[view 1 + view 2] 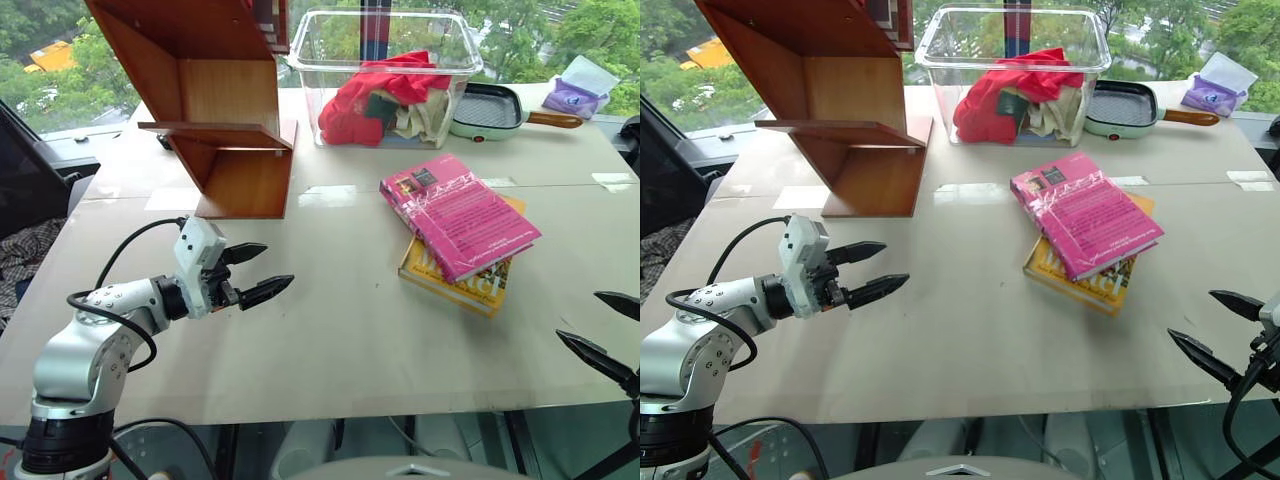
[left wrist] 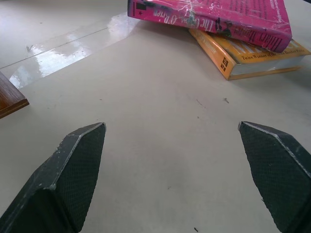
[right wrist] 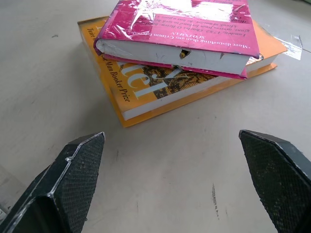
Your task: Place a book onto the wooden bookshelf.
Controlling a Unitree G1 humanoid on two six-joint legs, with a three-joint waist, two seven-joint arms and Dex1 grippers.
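The glossy magenta-pink paperback book [image 1: 459, 215] lay flat on top of a yellow-orange book with black lettering [image 1: 470, 278], the two stacked askew on the right half of the pale beige desk [image 1: 330, 330]. The pink book's wrapped cover faced up, with small dark pictures at its far corner. The reddish-brown polished wooden bookshelf [image 1: 215, 110] stood at the far left of the desk, built of slanted flat panels with a horizontal shelf board, well apart from the stacked books. A clear plastic bin [image 1: 385, 75] stood beside the bookshelf at the far edge and held red and cream cloth [image 1: 385, 100]. A pale green pan with a wooden handle [image 1: 495, 110] rested just beside the bin. The left end effector [image 1: 255, 272] hovered above the near left area of the desk, its two black fingers spread wide and empty, pointing toward the books. The right end effector [image 1: 605, 330] hovered at the near right edge of the desk, its fingers likewise spread wide and holding nothing. In the right wrist view, the book stack lay directly ahead of the open fingers [image 3: 73, 189], not in contact with them.
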